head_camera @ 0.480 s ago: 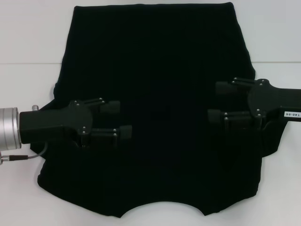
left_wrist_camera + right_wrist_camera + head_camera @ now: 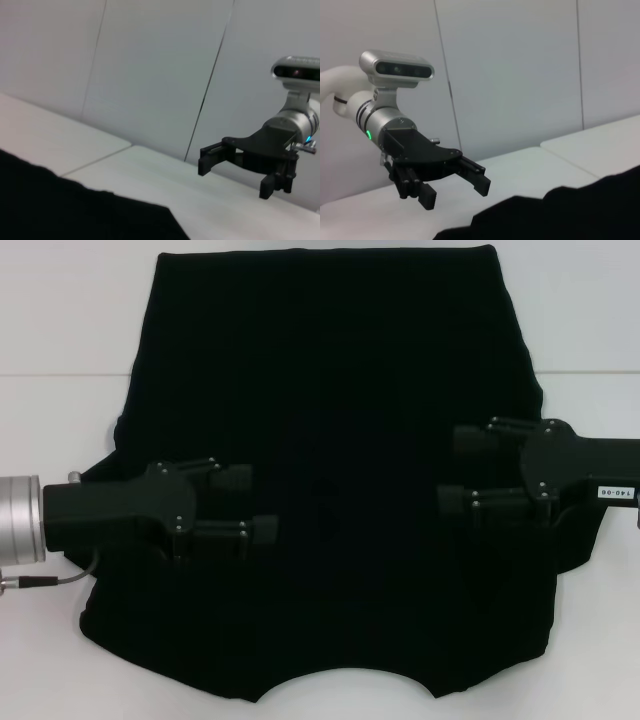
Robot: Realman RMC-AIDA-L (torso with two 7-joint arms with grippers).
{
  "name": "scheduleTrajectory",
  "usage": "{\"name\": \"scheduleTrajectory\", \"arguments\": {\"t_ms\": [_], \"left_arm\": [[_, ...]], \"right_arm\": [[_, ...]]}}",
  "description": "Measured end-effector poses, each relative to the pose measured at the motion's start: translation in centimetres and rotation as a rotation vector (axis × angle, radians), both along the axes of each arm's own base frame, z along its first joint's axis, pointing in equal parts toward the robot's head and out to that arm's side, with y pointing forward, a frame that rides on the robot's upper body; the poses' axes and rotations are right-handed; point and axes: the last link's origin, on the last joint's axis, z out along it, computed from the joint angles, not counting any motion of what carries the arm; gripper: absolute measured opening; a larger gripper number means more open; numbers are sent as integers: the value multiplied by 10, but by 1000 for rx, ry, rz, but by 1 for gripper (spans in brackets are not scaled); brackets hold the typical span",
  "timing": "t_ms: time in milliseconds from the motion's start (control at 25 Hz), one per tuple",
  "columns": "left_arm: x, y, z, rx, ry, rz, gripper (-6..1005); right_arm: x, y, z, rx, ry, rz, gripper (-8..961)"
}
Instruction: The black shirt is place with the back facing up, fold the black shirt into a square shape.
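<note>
The black shirt (image 2: pixel 340 390) lies spread flat on the white table (image 2: pixel 60 320), plain side up, with its curved neckline at the near edge. My left gripper (image 2: pixel 252 505) reaches in from the left over the shirt's left half, open and holding nothing. Opposite it, my right gripper (image 2: pixel 456 468) comes in from the right over the shirt's right half, also open and empty. The left wrist view shows the right gripper (image 2: pixel 236 176) open above the table beyond the shirt's edge (image 2: pixel 60 205). In the right wrist view the left gripper (image 2: pixel 455 193) is open above the shirt (image 2: pixel 570 215).
White table shows on both sides of the shirt and along the far edge, with a seam line (image 2: pixel 50 375) running across it. Pale wall panels (image 2: pixel 150 75) stand behind the table. No other objects are in view.
Both grippers have lowered slightly, still open. The shirt has not moved.
</note>
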Motion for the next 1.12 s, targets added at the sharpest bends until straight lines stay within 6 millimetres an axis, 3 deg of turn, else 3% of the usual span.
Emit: {"name": "scheduleTrajectory", "arguments": {"t_ms": [360,640,880,1120], "left_arm": [[-7,9,10,70,-23,85,875],[-37,37,31,172,-63,490,874],[-61,42,58,221,51,713,874],[-72,40,80,240,150,874,874]], "right_arm": [[2,-1,0,4,10,-19,912],[-10,4,-14,-8,21,-17,912],[-20,10,-21,-33,29,-38,912],[-25,14,-28,-42,35,-43,912]]}}
